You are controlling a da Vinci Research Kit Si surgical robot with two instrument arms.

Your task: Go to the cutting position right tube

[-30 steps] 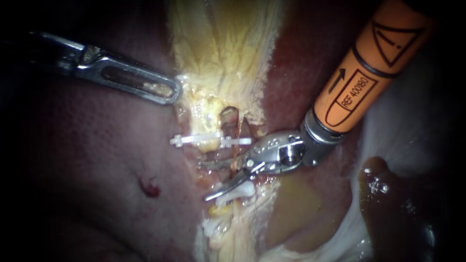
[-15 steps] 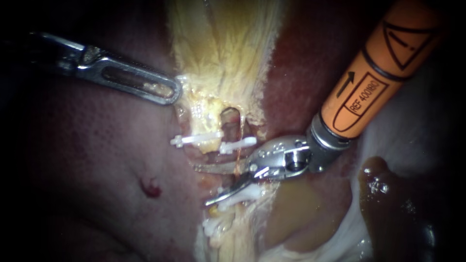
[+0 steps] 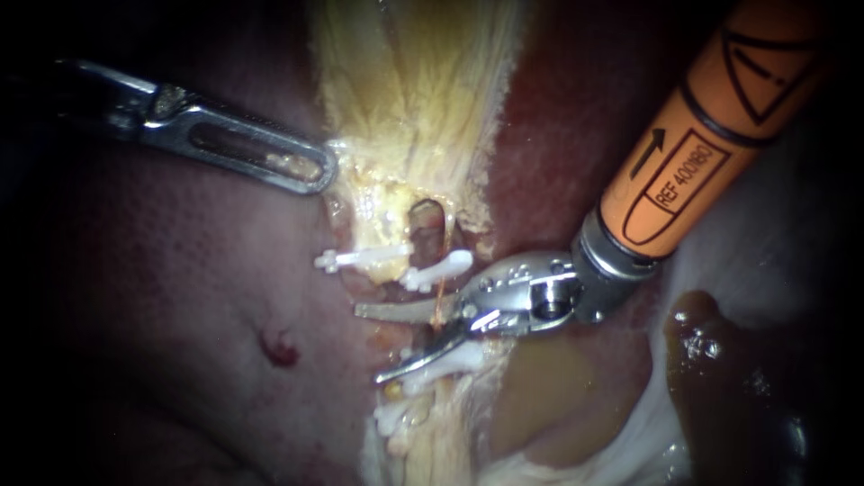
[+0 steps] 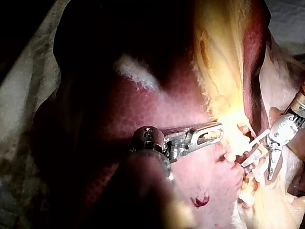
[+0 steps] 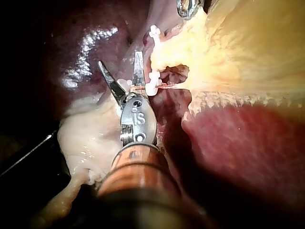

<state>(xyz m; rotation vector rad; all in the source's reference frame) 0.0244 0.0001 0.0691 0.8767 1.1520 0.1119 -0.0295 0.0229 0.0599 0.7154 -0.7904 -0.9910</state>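
Observation:
My right instrument (image 3: 367, 345) comes in from the upper right on an orange shaft, and its two blades stand open. A thin reddish tube (image 3: 440, 301) runs down between them, close to the hinge. White clips (image 3: 436, 267) sit across the tube above the blades, with another clip (image 3: 443, 359) below them. In the right wrist view the open blades (image 5: 119, 58) reach past a clip (image 5: 152, 82). My left instrument (image 3: 310, 169) is shut on the yellowish edge of the gallbladder (image 3: 414, 90), and the left wrist view shows its jaws (image 4: 209, 133) there too.
Dark red liver (image 3: 180, 297) fills the left side and bears a small bleeding spot (image 3: 277, 349). A pool of brownish fluid (image 3: 549, 396) lies below the right instrument's wrist. Pale tissue (image 3: 747, 261) lies at the far right.
My right instrument's blades have opened wider and shifted slightly right and down, and they still straddle the thin tube. The right-hand upper clip has tilted. My left instrument has not moved.

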